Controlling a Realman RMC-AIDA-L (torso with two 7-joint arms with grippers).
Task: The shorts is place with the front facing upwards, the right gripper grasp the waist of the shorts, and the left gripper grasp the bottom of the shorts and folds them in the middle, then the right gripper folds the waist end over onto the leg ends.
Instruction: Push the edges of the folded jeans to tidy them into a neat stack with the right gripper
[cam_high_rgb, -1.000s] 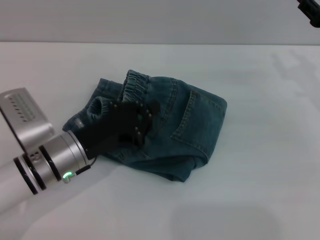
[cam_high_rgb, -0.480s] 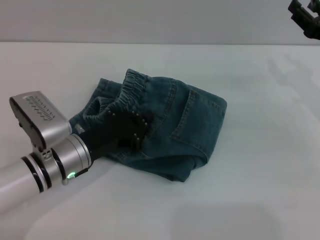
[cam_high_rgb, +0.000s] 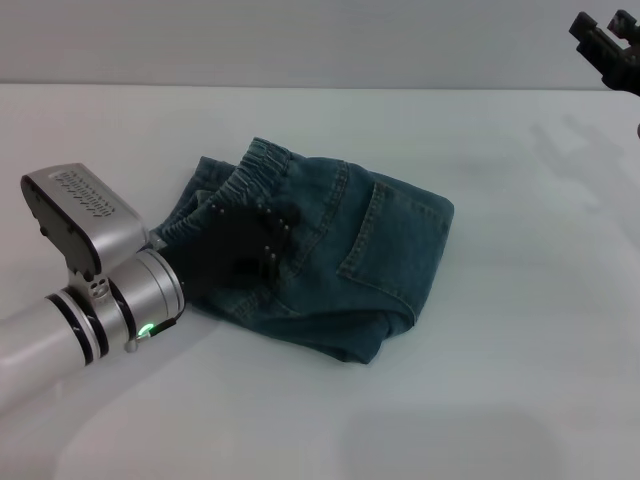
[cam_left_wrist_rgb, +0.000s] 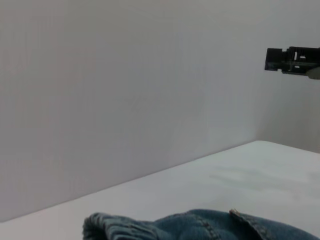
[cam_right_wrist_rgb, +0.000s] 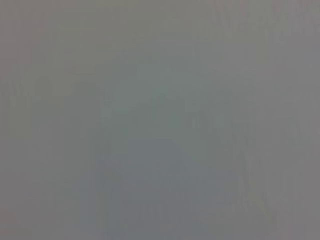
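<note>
Shorts (cam_high_rgb: 330, 260) folded on desk (cam_high_rgb: 520, 330) | left claw (cam_high_rgb: 240, 245) pressing near waist (cam_high_rgb: 255, 170), grip can't tell | right claw (cam_high_rgb: 605, 40) parked far off, can't tell | flatten gently, lift straight off.

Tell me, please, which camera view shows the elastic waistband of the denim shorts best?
The head view: the ruffled waistband shows from above, partly covered by the left gripper. The left wrist view catches only its puckered edge side-on. The right wrist view shows none of it.

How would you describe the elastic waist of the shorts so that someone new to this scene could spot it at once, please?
On the white table lies one folded bundle of denim shorts, with the left gripper resting on its near-left part. The waist is the puckered, gathered band along the bundle's far-left edge, unlike the flat pocketed denim beside it.
</note>
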